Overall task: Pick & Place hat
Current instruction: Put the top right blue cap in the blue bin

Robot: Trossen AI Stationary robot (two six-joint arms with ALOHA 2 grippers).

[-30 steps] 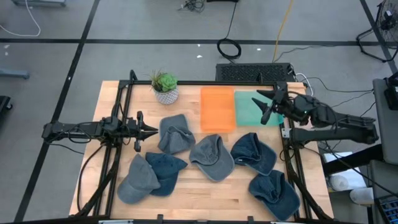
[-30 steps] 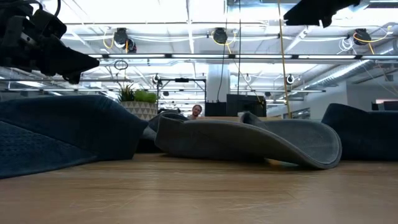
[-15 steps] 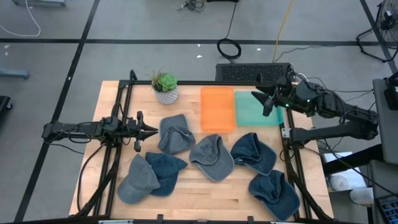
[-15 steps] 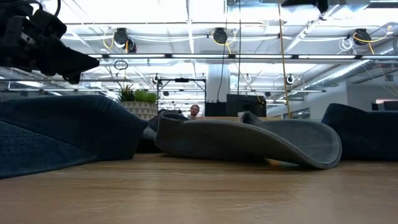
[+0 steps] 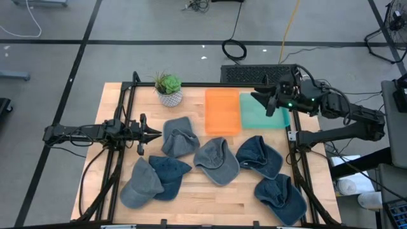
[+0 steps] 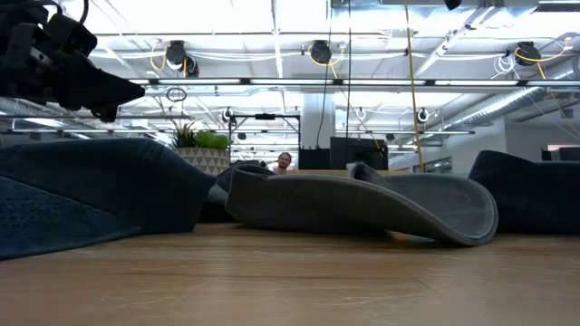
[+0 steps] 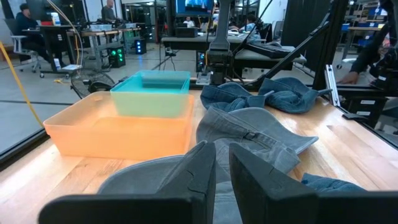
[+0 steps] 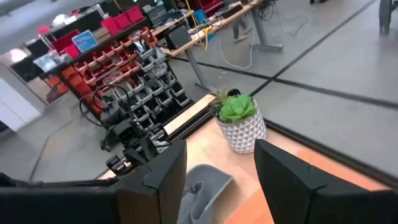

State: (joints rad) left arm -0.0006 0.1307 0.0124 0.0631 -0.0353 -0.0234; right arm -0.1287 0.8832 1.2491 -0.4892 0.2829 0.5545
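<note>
Six denim hats [image 5: 217,160] litter the wooden table [image 5: 210,194] amid concrete floor [image 5: 76,38].

The high view looks straight down on my whole bench [image 5: 191,191]; the low view sits at bench-top height, facing level across it, close against the caps; my left wrist view faces across the bench toward the orange bin [image 7: 118,130]; my right wrist view looks out at a tilt across the bench past the potted plant [image 8: 241,124], which the high and low views share.
</note>
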